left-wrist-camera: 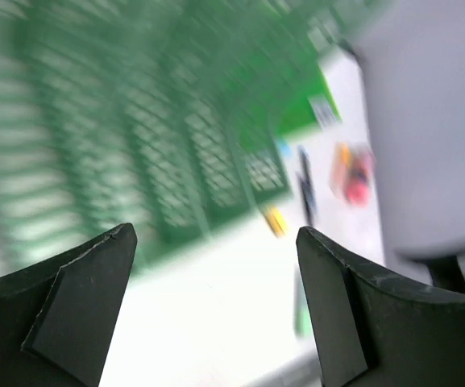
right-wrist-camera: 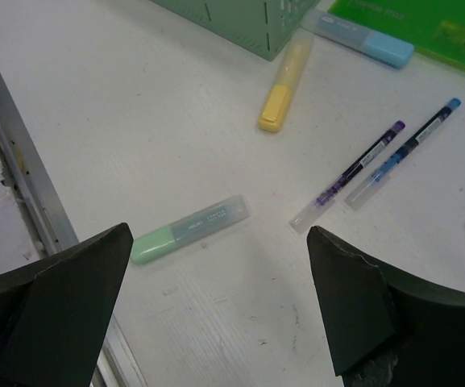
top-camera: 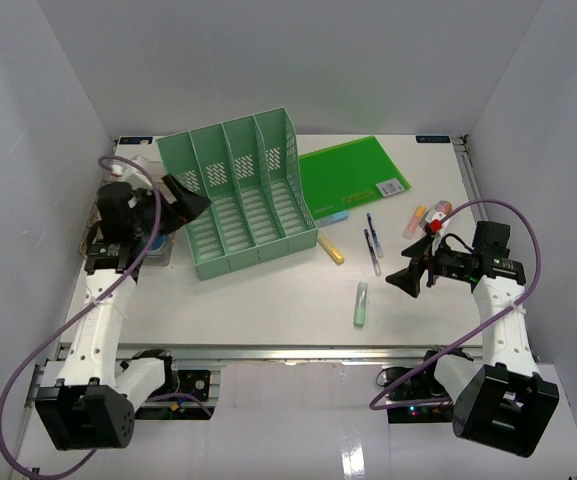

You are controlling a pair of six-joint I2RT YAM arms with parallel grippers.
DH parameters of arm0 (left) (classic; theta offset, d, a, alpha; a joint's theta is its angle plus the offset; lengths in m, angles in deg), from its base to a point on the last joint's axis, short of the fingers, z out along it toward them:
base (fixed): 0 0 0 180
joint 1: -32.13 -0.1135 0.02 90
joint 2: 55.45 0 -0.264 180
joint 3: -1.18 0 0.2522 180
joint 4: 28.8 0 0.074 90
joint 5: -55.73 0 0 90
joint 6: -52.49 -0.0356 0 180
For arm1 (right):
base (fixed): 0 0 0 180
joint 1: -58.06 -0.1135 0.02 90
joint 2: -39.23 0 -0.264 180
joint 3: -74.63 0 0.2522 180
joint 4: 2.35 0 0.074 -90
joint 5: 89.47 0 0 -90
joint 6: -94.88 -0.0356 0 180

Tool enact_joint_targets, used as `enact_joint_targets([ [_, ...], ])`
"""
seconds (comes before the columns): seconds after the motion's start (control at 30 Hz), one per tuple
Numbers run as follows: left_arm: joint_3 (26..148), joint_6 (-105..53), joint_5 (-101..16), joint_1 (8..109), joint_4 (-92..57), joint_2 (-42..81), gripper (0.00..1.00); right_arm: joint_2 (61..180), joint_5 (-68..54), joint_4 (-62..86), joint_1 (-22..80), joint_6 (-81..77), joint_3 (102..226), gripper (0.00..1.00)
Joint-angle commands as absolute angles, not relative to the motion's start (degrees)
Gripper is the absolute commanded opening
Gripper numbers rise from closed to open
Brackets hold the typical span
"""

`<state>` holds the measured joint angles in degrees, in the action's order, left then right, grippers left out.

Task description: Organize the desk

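Note:
The white desk holds a mint-green file rack, a green folder, a yellow highlighter, two pens and a green highlighter. My left gripper is open and empty, raised beside the rack's left end. Its wrist view is blurred and shows the rack ahead of the gripper. My right gripper is open and empty above the desk, right of the green highlighter. The right wrist view shows the gripper, the yellow highlighter and the purple pen.
A blue highlighter lies by the folder's edge. Orange and pink small items lie at the right. A clear tray sits partly under the left arm. The metal rail runs along the desk's near edge.

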<state>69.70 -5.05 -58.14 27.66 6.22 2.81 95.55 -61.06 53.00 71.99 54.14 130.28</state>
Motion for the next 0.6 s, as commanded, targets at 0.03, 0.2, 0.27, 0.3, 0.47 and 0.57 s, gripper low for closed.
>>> enact_joint_targets([
  [0.03, 67.61, 3.39, -53.92, 54.45, 4.37, 3.74, 0.89, 95.65, -40.23, 34.62, 72.32, 26.23, 128.35, 0.96],
  [0.2, 73.90, 4.94, -41.82, 77.78, 2.59, 16.34, 0.86, 99.22, -29.90, 34.07, 72.67, 17.43, 131.05, 0.96],
  [0.27, 78.18, 4.19, -39.36, 84.06, 2.84, 25.21, 0.86, 99.51, -29.86, 33.64, 72.88, 16.50, 131.05, 0.96],
  [0.3, 79.90, 3.89, -38.52, 86.04, 2.83, 28.80, 0.86, 99.41, -30.11, 33.33, 73.08, 16.28, 131.02, 0.96],
  [0.47, 89.52, 2.84, -35.80, 91.14, 3.06, 44.21, 0.84, 98.48, -30.50, 32.51, 74.47, 16.11, 129.89, 0.95],
  [0.57, 96.19, 2.43, -34.63, 92.87, 4.63, 50.79, 0.80, 98.29, -31.14, 32.19, 75.60, 16.06, 129.32, 0.95],
])
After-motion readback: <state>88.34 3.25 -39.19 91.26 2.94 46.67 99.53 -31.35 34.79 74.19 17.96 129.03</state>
